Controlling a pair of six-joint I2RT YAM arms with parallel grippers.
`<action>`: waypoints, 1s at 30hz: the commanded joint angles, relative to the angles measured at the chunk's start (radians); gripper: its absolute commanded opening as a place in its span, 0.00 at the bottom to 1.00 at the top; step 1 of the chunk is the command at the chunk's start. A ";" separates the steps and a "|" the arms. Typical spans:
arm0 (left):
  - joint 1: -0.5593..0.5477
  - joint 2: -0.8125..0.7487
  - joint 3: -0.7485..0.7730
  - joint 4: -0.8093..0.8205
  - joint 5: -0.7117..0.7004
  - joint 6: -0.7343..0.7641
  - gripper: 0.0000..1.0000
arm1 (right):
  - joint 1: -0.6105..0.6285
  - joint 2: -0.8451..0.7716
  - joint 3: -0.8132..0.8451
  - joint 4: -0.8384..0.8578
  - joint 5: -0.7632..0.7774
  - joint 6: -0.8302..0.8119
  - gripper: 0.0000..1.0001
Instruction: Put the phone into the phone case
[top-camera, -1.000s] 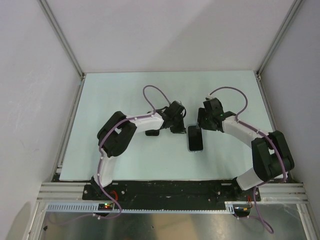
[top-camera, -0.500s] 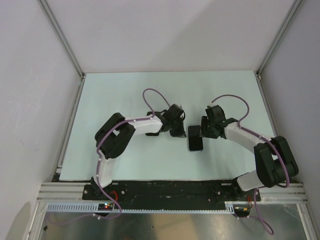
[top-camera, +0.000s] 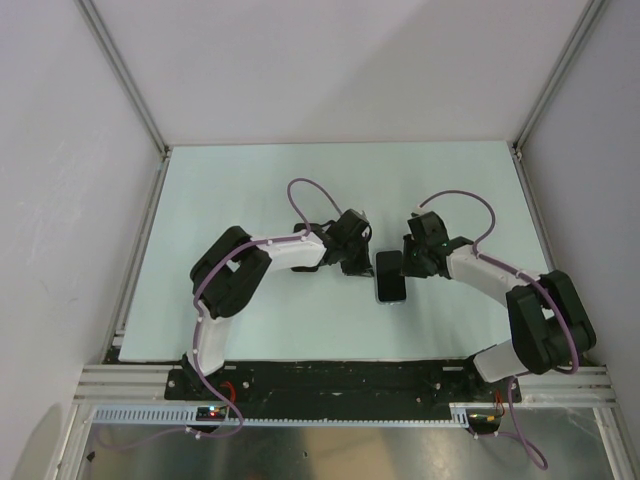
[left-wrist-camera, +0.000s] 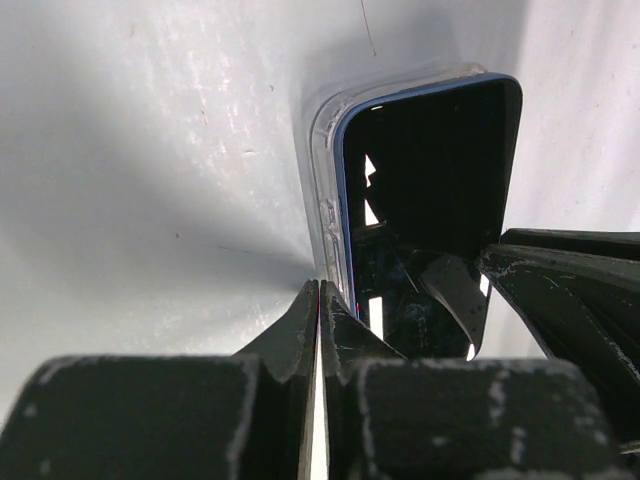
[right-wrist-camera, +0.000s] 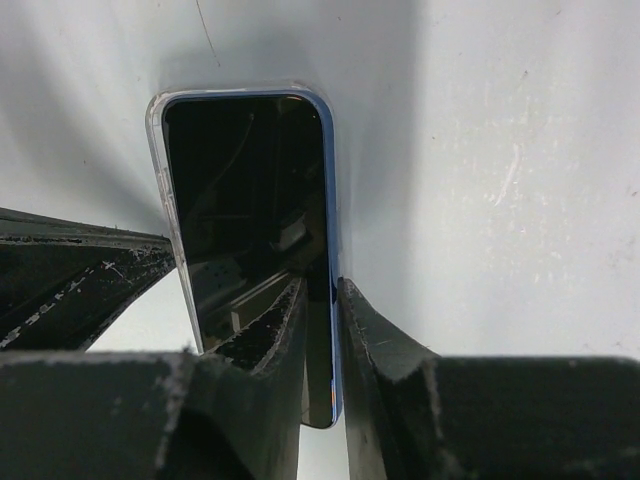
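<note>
phone (right-wrist-camera: 240, 200): lies flat in the phone case (right-wrist-camera: 156, 150) on the bench (top-camera: 250, 190), glossy black side up, between both hands
left hand (left-wrist-camera: 319, 300): fingers pressed together (nothing between them), tips right at the case's left rim
right hand (right-wrist-camera: 322, 295): fingers a narrow gap apart over the phone's right edge, can't tell if it's pinching

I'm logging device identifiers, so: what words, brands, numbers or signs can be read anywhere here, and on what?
No readable text anywhere.
On the phone: screen dark, only reflections, no words.
On the phone case: clear rim, no print shows.
On the small boards at the arm bases: lights only, any lettering too small to read.
</note>
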 joint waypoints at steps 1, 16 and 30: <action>-0.006 -0.003 0.017 0.025 0.012 -0.011 0.05 | 0.010 0.009 0.000 0.039 -0.016 0.015 0.22; -0.007 0.016 0.041 0.025 0.025 -0.011 0.04 | 0.061 0.051 0.023 0.064 0.002 0.018 0.22; -0.009 0.026 0.057 0.025 0.030 -0.011 0.04 | 0.097 0.124 0.056 0.055 0.026 0.022 0.21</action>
